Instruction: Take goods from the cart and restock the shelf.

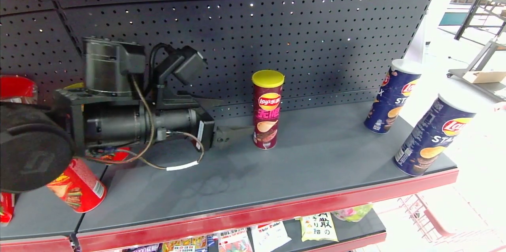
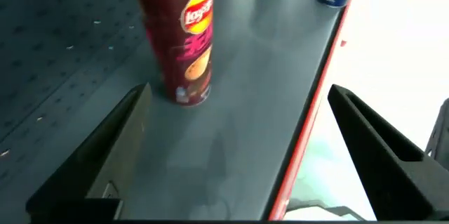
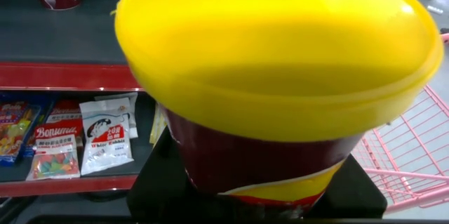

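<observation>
Left gripper: the black left gripper lies low over the grey metal shelf with a red front lip, left of the middle. Its fingers are spread wide and grasp nothing.
Shelved can: a tall maroon crisp can with a yellow lid stands upright mid-shelf, near the dark pegboard back wall. It is just past the left gripper's tips, beside the finger on the far side; I cannot tell whether they touch.
Right gripper: the black right gripper is clenched around the lower body of a second maroon can with a yellow plastic lid, carried in the air in front of the shelf.
Cart: a pink wire cart sits low on the right, beside the held can.
Blue cans: two dark blue crisp cans with white lids stand on the right end of the shelf, one far, one at the near right corner, apart from each other.
Red can: a red crisp can stands on the near left of the shelf, under the left arm.
Lower shelf: flat snack packets lie in a row on the shelf below.
</observation>
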You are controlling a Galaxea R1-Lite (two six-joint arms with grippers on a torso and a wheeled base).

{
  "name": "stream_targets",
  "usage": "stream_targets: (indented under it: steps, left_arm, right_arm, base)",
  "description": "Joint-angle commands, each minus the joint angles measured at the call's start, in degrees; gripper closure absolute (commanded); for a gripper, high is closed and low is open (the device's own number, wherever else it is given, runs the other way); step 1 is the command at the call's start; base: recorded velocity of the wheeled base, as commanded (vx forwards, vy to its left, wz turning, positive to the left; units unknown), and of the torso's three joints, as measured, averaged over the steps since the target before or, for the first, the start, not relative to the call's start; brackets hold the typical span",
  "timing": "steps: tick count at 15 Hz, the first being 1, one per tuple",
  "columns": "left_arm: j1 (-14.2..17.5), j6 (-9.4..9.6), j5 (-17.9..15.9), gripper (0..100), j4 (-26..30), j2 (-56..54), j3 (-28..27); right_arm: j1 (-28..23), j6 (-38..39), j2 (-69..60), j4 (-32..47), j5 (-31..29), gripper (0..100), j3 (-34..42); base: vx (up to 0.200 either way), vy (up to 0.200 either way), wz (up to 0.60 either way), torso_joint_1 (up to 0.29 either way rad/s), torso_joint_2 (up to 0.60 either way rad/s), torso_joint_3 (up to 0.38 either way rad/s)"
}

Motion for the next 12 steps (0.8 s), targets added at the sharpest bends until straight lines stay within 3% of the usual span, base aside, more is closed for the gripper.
stream_targets:
  steps: [1, 4, 9, 12]
  left_arm:
    - [-0.8, 0.14, 0.7, 0, -1.5, 6.6, -2.1]
    - [-0.8, -0.12, 4.9, 0, -14.0, 13.5, -4.3]
    - [-0.8, -0.03, 5.2, 0, -15.3, 16.5, -7.0]
    - [-1.0, -0.03, 5.2, 0, -15.1, 18.9, -11.3]
  right_arm:
    - [0.0, 0.0, -0.1, 0.0, 0.1, 100, -0.2]
    - [0.0, 0.0, -0.2, 0.0, 0.1, 100, 0.2]
    - [0.0, 0.5, -0.3, 0.0, 0.1, 100, 0.3]
    - [0.0, 0.5, -0.8, 0.1, 0.0, 100, 0.3]
  base:
    - [0.000, 0.000, 0.00, 0.000, 0.00, 0.000]
    - [0.000, 0.000, 0.00, 0.000, 0.00, 0.000]
    - [0.000, 0.000, 0.00, 0.000, 0.00, 0.000]
    - [0.000, 0.000, 0.00, 0.000, 0.00, 0.000]
